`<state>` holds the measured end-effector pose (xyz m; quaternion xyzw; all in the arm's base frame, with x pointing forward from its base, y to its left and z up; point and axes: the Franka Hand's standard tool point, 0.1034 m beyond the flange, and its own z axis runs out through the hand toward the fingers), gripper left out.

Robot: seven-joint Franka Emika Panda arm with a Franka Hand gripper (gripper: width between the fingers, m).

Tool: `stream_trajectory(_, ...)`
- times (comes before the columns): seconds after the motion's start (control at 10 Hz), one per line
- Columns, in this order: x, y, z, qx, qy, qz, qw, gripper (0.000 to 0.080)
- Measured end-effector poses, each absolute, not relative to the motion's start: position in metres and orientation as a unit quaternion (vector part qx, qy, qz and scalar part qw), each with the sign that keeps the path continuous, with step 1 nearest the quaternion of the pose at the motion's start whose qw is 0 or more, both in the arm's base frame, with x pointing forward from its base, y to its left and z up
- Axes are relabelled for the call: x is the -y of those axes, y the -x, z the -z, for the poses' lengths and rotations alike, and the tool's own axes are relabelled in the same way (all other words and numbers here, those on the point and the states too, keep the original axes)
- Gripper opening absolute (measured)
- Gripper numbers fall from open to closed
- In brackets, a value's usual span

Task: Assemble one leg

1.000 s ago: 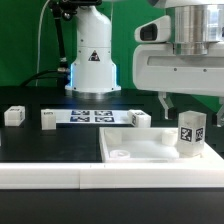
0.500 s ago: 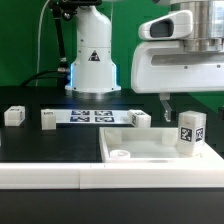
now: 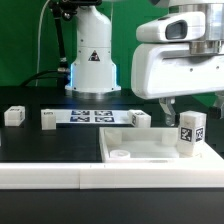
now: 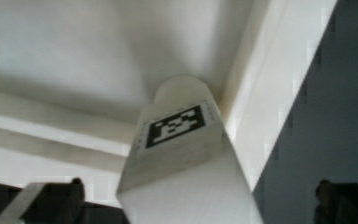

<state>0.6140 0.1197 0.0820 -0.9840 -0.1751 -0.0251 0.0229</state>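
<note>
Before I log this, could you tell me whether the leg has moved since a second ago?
No. The leg stands on the same spot of the white plate, near its edge at the exterior view's right.

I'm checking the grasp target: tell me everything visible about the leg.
The leg is a small white plastic-looking post, slightly taller than wide, with a black-and-white square tag on its face. It stands upright on the white plate, at the exterior view's right. The open gripper straddles it without visible contact.
</note>
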Motion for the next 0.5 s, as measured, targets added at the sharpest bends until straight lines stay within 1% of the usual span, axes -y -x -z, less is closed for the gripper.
stream_trajectory(0.1,-0.1173,-0.6130,-0.0808,0.222,0.975,0.024,0.018,0.0649)
stream_trajectory(0.3,-0.1163,-0.6129,-0.0804,0.252,0.967,0.025,0.018,0.0649)
stream_trajectory(0.4,-0.1161,-0.6128,-0.0803,0.253,0.967,0.024,0.017,0.0555)
stream_trajectory(0.5,-0.1161,-0.6128,-0.0802,0.252,0.967,0.024,0.018,0.0555)
